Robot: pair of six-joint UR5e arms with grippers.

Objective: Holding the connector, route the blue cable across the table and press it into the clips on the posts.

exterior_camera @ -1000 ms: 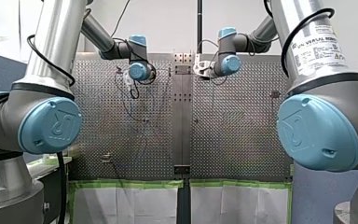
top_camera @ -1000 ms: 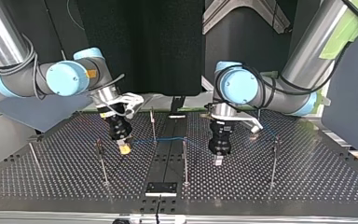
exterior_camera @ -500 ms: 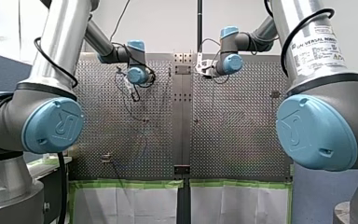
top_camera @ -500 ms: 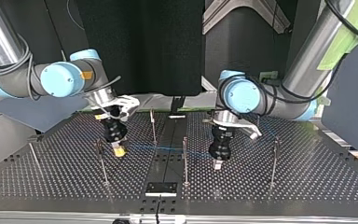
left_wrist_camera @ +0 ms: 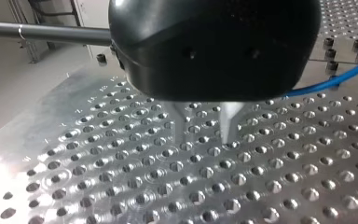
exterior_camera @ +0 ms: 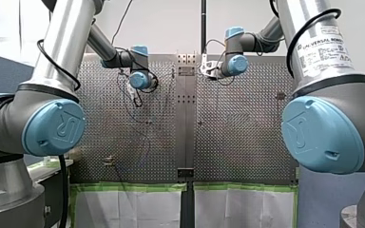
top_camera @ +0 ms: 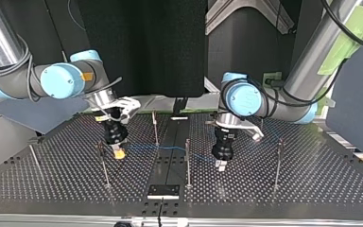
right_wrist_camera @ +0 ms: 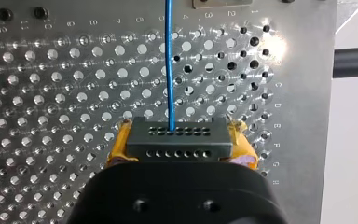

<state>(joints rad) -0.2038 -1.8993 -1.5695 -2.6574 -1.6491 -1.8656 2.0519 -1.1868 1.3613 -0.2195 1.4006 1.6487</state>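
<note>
Shifted since a second ago: the right gripper sits further toward the top view's left, low over the perforated table. Its yellow pads clamp the connector. The blue cable leaves the connector's far face straight ahead. On the left gripper, the metal fingers are parted with nothing between. The cable runs in under that gripper's body.
</note>
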